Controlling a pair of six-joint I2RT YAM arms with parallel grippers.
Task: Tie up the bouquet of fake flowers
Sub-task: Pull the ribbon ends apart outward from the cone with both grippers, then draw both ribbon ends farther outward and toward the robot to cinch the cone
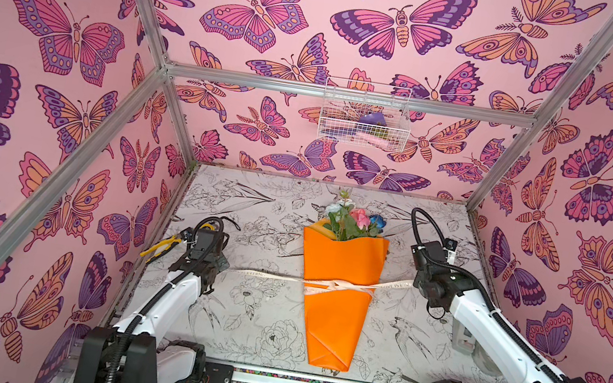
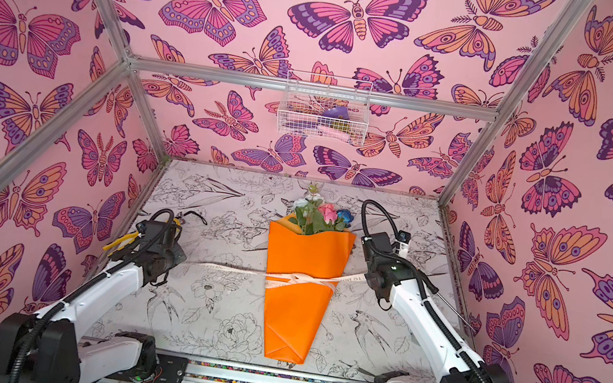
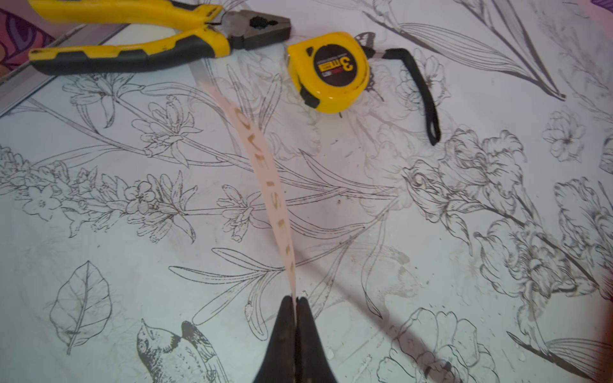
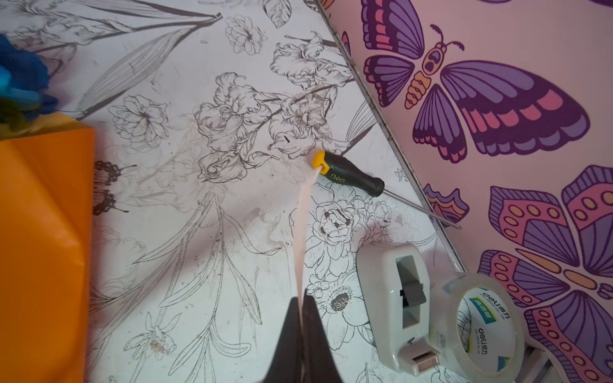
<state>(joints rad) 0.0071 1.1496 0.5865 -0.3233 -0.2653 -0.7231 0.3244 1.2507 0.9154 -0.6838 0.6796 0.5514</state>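
Two claws, left claw [image 3: 295, 300] and right claw [image 4: 302, 298], each clamped on a ribbon [image 3: 265, 172] end. That bouquet [image 1: 344, 258] looks light and crushable, so I'd tug the ribbon only.

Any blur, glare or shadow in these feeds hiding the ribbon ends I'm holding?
Left wrist: ribbon soft near the left gripper, lettering smeared; pliers sharp; a dark shadow streak crosses the table. Right wrist: ribbon edge-on and blurred at the right gripper; bouquet edge out of focus. Both top views: even light, no glare, ribbon plain across the bouquet.
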